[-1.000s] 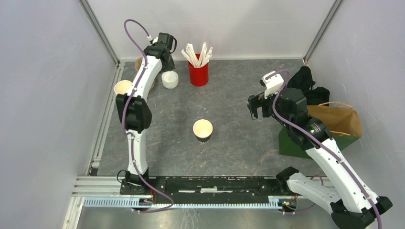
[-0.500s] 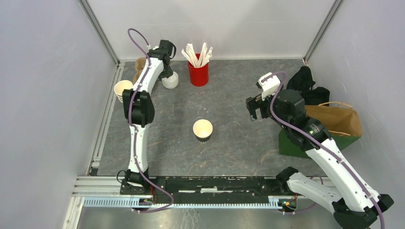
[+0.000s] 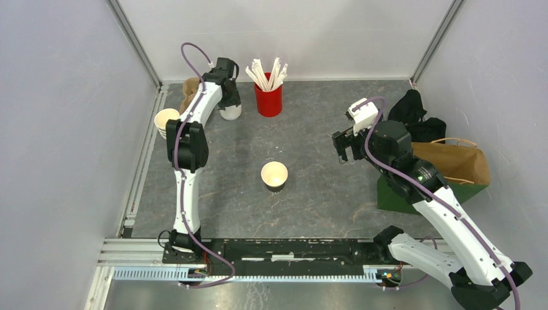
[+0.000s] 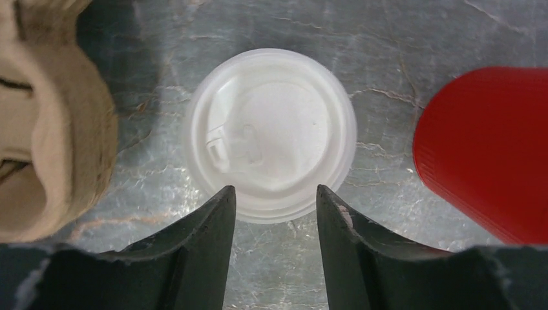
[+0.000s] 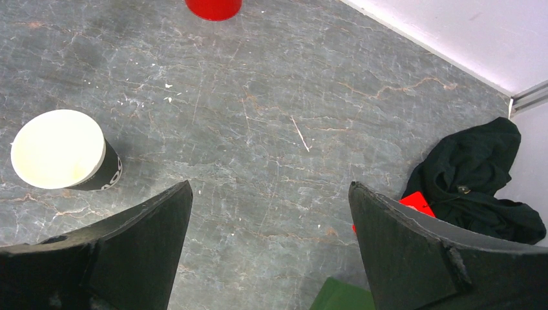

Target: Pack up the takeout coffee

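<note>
The grey marbled table [image 3: 323, 194] is carrying everything. The right arm is reaching in over its right half, and the right gripper [image 5: 268, 187] is hanging above bare tabletop with its fingers spread wide and nothing between them. A green paper bag [image 3: 455, 161] is sitting at the right edge, beside that arm. The left arm is stretching to the far left corner, where the left gripper [image 4: 274, 194] is pointing down over a stack of white lids [image 4: 271, 132]. Its fingers are parted and gripping nothing, their tips showing over the top lid's near rim. The red holder [image 3: 268, 100] is standing just right of the lids. The black paper cup [image 3: 274, 175] is standing upright and lidless near the table's middle, well apart from both grippers.
</note>
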